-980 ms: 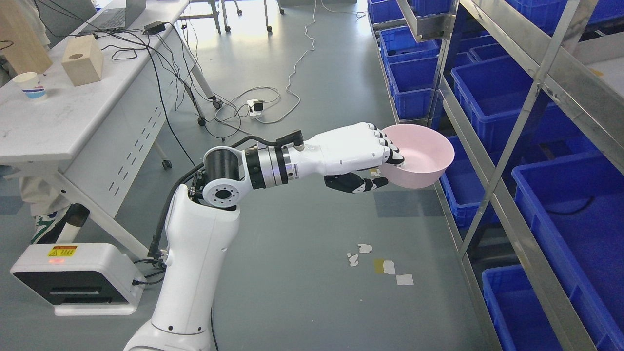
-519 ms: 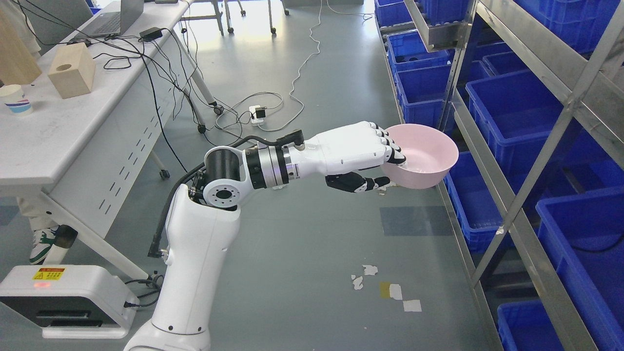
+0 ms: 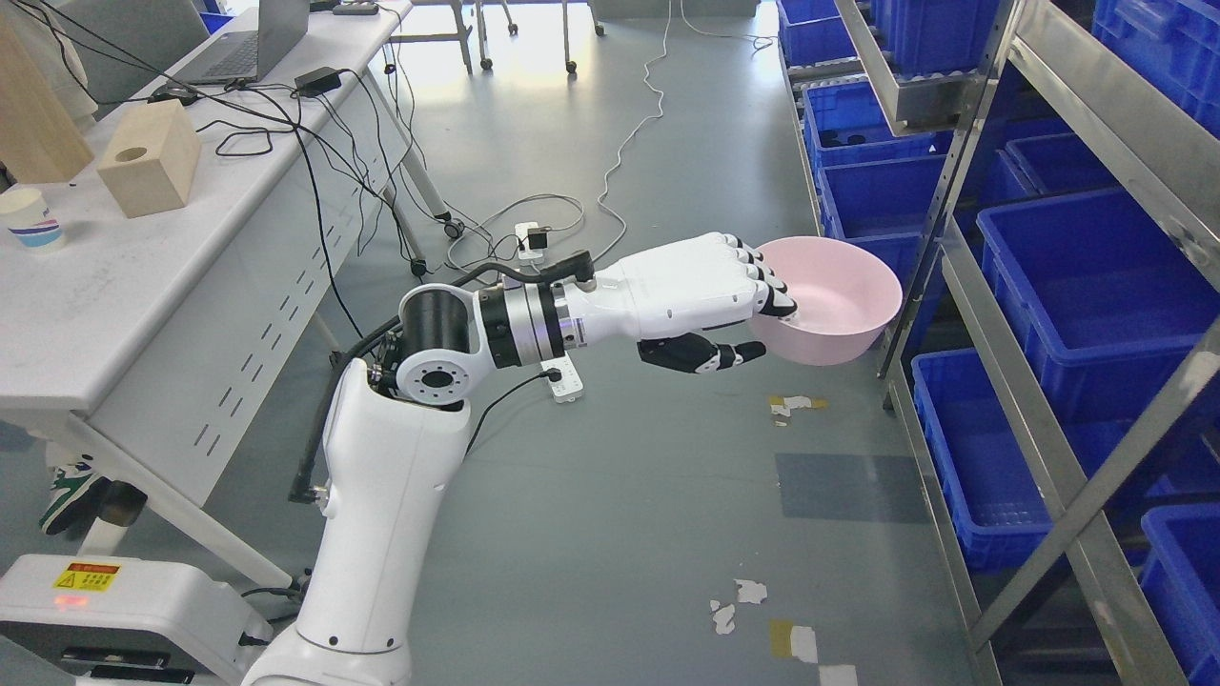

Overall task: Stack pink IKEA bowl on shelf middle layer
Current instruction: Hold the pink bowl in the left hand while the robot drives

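My left hand (image 3: 758,319) holds a pink bowl (image 3: 839,300) by its near rim, fingers curled over the edge and thumb under it. The bowl is upright and empty, hanging in the air over the grey floor, just left of the metal shelf rack (image 3: 982,295). The bowl's far rim is close to a shelf upright. The shelf levels beside it hold blue bins (image 3: 1087,286). My right arm is out of sight.
A white table (image 3: 143,286) at the left carries a wooden block (image 3: 148,171), a paper cup (image 3: 24,219), a laptop and cables. A power strip and cords (image 3: 534,238) lie on the floor. A white unit (image 3: 124,610) sits at the lower left, with a person's shoe beside it.
The whole picture has shifted, so the camera has moved: the shelf now sits farther right and the floor marks lower. The hand keeps the same hold on the bowl.
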You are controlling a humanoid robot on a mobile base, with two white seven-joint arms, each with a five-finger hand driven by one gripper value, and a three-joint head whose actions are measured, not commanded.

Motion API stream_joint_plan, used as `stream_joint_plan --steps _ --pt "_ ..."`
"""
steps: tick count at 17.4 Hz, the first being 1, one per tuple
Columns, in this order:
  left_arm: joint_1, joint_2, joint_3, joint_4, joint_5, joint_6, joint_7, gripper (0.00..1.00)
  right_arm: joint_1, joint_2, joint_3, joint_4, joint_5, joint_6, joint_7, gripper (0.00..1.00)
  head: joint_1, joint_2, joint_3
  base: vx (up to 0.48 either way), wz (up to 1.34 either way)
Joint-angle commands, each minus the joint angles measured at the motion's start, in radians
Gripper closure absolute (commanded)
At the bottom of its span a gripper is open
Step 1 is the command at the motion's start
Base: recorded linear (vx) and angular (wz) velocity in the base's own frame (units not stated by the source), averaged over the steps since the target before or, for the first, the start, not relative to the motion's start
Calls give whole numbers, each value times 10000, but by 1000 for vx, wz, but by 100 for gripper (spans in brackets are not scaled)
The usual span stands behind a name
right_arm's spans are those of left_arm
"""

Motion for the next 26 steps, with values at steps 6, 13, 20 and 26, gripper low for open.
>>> stream_joint_plan --steps 6,13,20,26 --pt "-48 174 -118 -40 90 -121 186 97 46 -175 0 -175 0 33 -5 0 0 0 0 241 139" --pt "-48 174 -410 -55 320 -320 324 97 46 -175 0 -175 0 33 -5 0 0 0 0 179 52" --pt "-63 174 -639 -55 443 -351 370 97 31 -175 0 -175 0 33 -5 0 0 0 0 71 -82" --pt "-64 174 -686 -70 596 -366 493 97 46 -175 0 -175 0 33 -5 0 0 0 0 9 -140"
